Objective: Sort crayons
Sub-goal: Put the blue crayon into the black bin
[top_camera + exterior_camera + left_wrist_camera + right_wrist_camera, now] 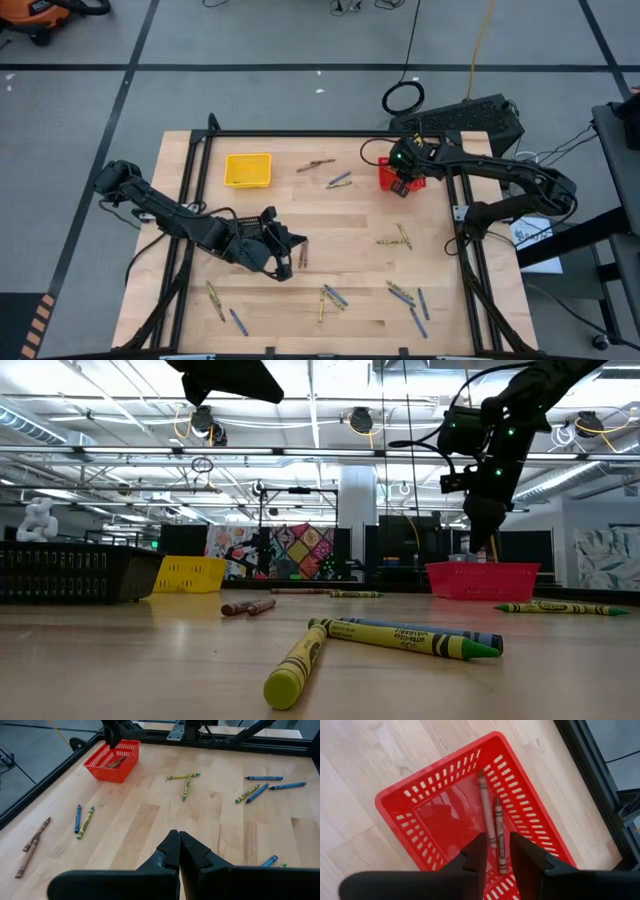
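Overhead, the right tool [402, 180] hangs directly over the red basket [386, 174] at the far right of the worktop [300, 215], while the left tool [285, 258] waits high over the near-left boards beside a brown crayon [304, 254]. Loose crayons lie scattered: a near-centre cluster [330, 298], a yellow-green pair [398, 238] on the right, and four sticks [331, 175] between the yellow basket [248, 169] and the red one. One risk is that the right arm, pulling away sideways, catches the basket rim and drags it.

From worktop height, the right tool [487, 530] points down just above the red basket [482, 580], so a low exit could tip it. A black basket [75, 572] sits far left, and yellow and blue crayons [400, 638] lie crossed in the foreground.

Past the left wrist, the left tool [178, 851] has its fingers pressed together on nothing. Ahead lie a brown pair [31, 845] and a blue-and-yellow pair [83, 819]; touching neighbours invite a double pick or a nudge that rolls one away.

Past the right wrist, the right tool [496, 851] stands parted, gripping nothing, with two brown crayons [492, 827] lying on the floor of the red basket [400, 802] below. Closing again here would re-grab a sorted crayon.
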